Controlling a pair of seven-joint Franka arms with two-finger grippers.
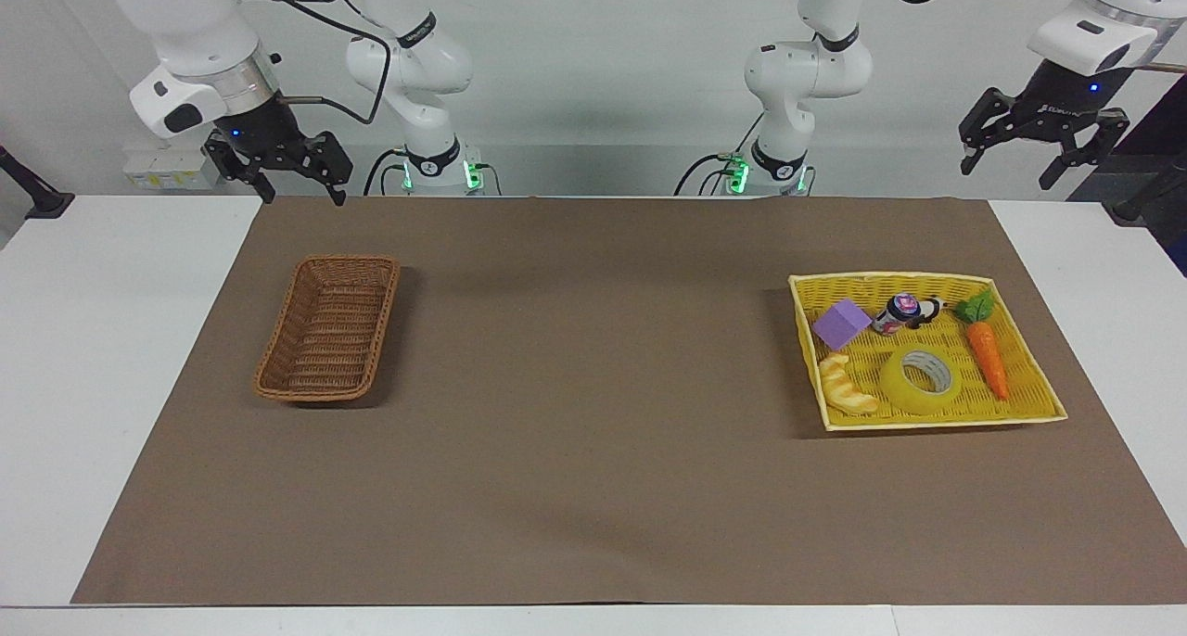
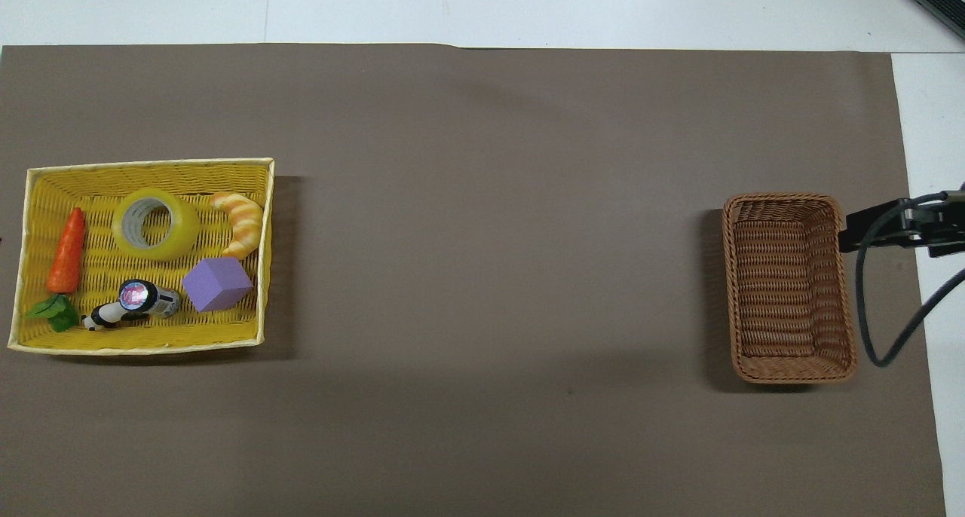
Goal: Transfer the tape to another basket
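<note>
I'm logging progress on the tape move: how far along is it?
Nothing is done yet: the tape lies in the yellow tray, and the brown basket holds nothing. Both claws, left and right, wait raised and open. Picking, carrying and dropping remain.

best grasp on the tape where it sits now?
The tape lies flat in the yellow tray, hole up. Come straight down with the open left gripper, one finger in the core, one outside, pinching the wall. Probably pick the wall toward the tray's farther rim: the croissant and carrot flank the roll, the cube and can sit nearer the robots.
</note>
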